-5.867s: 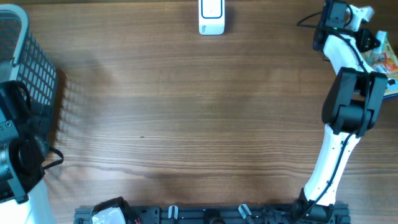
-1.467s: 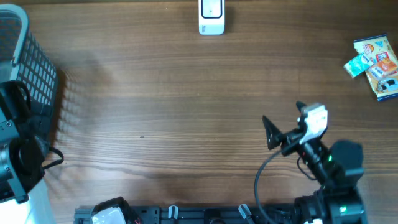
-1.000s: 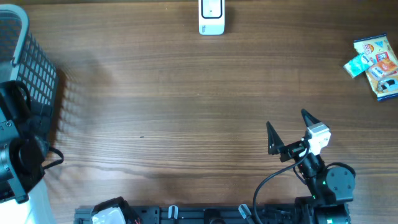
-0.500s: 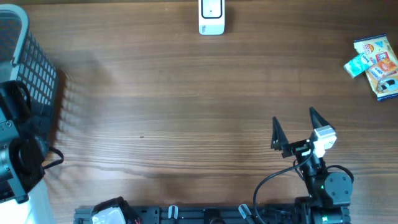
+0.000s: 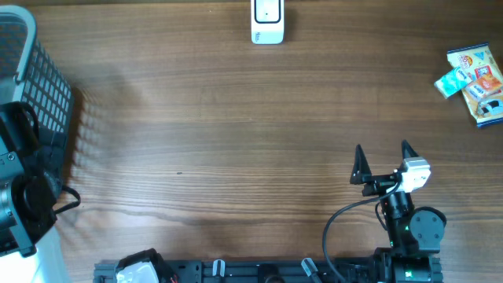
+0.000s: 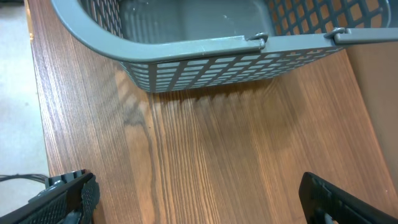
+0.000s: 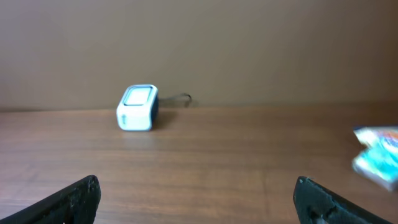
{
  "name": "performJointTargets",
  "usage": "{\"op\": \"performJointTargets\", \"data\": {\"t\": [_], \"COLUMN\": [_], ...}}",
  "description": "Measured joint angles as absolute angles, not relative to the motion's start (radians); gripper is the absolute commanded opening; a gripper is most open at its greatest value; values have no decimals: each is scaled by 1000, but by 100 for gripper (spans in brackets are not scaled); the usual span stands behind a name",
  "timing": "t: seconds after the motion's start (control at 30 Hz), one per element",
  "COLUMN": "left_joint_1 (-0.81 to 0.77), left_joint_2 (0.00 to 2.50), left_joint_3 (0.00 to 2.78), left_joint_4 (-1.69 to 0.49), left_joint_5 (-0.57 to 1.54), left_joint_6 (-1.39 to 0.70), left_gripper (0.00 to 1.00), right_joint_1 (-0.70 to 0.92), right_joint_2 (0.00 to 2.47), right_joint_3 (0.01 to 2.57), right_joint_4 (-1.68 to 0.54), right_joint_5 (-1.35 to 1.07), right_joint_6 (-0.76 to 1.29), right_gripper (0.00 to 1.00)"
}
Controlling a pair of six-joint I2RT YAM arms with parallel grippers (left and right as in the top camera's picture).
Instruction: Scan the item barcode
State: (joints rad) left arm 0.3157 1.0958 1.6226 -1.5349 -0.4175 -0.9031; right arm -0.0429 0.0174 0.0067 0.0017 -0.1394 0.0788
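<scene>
The item, a colourful snack packet (image 5: 481, 88) with a small teal pack (image 5: 451, 82) against it, lies at the table's far right edge; the right wrist view shows it blurred at the right (image 7: 379, 163). The white barcode scanner (image 5: 267, 22) stands at the far middle edge, also small in the right wrist view (image 7: 137, 107). My right gripper (image 5: 383, 151) is near the front edge, open and empty, pointing toward the far side. My left gripper (image 6: 199, 202) is open over bare wood just in front of the grey basket (image 6: 205, 46).
The grey mesh basket (image 5: 35, 86) sits at the table's left edge beside the left arm (image 5: 20, 200). A cable (image 7: 181, 97) trails from the scanner. The arm mounts run along the front edge (image 5: 259, 271).
The right arm has pulled back from the packets at the far right to the front edge. Over the last second its open gripper swung slightly right to face the far side. The left arm is unmoved.
</scene>
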Motion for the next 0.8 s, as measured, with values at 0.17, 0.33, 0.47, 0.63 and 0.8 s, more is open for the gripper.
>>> {"op": "performJointTargets", "data": {"t": [0.17, 0.33, 0.47, 0.63, 0.8], "left_joint_1": [316, 316, 316, 316, 316], "left_joint_2": [1096, 1096, 1096, 1096, 1096], "left_joint_3": [1623, 1623, 1623, 1623, 1623], "left_joint_4": [-1535, -1535, -1535, -1535, -1535], "left_joint_5": [-418, -417, -418, -418, -418], "left_joint_6": [-904, -904, -904, -904, -904], "left_gripper": [100, 100, 100, 100, 100], "right_joint_1": [-43, -43, -45, -45, -54], "right_joint_2": [17, 17, 17, 17, 17], "right_joint_3": [7, 7, 7, 7, 7], "right_joint_4": [2, 1, 0, 0, 0], "right_joint_5": [-121, -100, -83, -77, -77], "right_joint_6": [86, 86, 60, -6, -29], "right_gripper": [100, 100, 100, 100, 100]}}
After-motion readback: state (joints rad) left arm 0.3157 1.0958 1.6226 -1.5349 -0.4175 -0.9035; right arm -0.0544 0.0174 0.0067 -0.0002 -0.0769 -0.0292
